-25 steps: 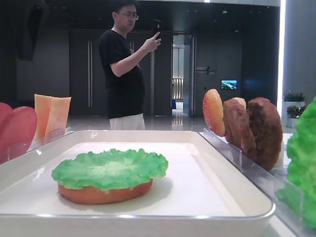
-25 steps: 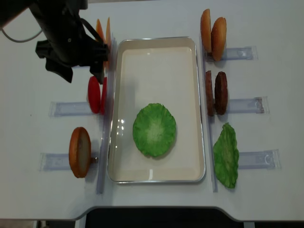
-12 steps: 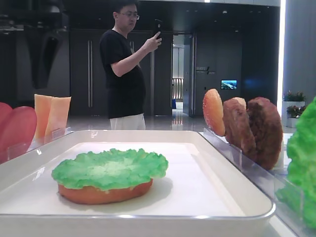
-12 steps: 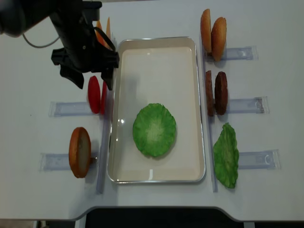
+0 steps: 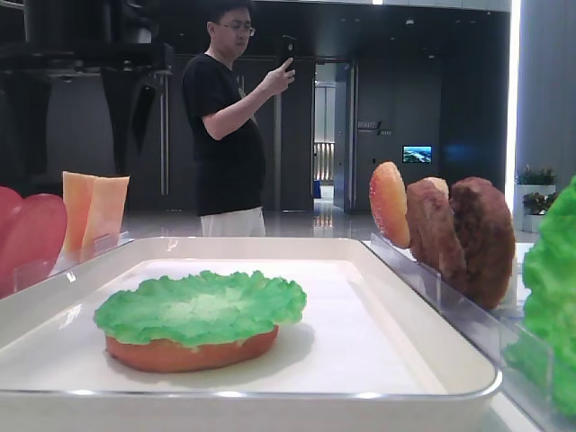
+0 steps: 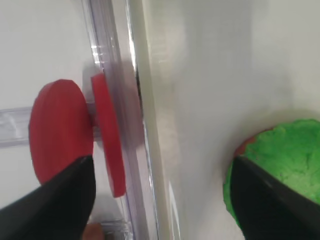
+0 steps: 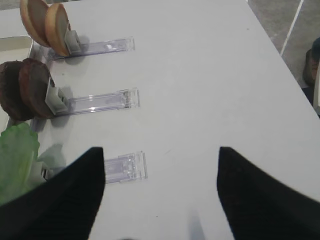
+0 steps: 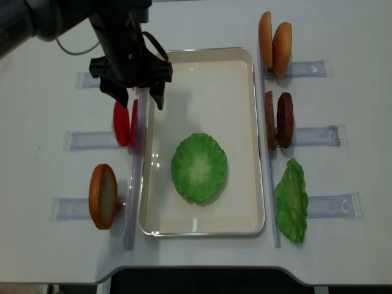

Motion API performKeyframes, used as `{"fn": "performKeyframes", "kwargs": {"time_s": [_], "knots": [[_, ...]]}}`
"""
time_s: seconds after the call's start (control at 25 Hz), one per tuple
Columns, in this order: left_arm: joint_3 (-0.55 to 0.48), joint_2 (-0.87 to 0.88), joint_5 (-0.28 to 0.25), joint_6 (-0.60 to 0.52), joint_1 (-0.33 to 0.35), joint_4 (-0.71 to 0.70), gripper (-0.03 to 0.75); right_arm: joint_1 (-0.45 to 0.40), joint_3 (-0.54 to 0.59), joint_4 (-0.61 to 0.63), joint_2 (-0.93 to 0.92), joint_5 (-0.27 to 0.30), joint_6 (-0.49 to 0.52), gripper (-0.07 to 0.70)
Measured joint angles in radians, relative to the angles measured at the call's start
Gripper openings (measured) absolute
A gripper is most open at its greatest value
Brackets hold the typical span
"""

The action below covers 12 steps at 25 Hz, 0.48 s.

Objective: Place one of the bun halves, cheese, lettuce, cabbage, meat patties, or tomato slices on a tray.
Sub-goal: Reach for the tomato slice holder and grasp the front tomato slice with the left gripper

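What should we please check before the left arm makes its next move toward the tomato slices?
1. Left hand open and empty: ok.
2. Two tomato slices upright in their holder, apart: ok.
3. Hand centred over the slices: not ok; it straddles the tray rim.
4. Tray holds a bun half topped with lettuce: ok.
5. Bare tray floor beside the lettuce: ok.
6. Right hand open, away from the tray: ok.

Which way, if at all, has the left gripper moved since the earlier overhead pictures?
Yes. The left gripper has moved rightward and slightly down the view, toward the large white rectangular tray; it now straddles its left rim.
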State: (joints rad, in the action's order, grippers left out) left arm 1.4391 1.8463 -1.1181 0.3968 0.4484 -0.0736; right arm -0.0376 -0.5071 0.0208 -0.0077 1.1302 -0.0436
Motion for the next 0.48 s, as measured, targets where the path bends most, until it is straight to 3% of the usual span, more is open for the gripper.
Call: {"fn": "performKeyframes", "kwargs": {"time_s": [0.2,0.48], "knots": [[0.006,0.014,-0.053,-0.001,0.001,-0.015,0.632,0.000,0.000,0.000,0.000,0.000,0.000,0.458],[0.006,0.014,-0.050,-0.003,0.001,-0.032,0.631,0.000,0.000,0.000,0.000,0.000,0.000,0.458]]}}
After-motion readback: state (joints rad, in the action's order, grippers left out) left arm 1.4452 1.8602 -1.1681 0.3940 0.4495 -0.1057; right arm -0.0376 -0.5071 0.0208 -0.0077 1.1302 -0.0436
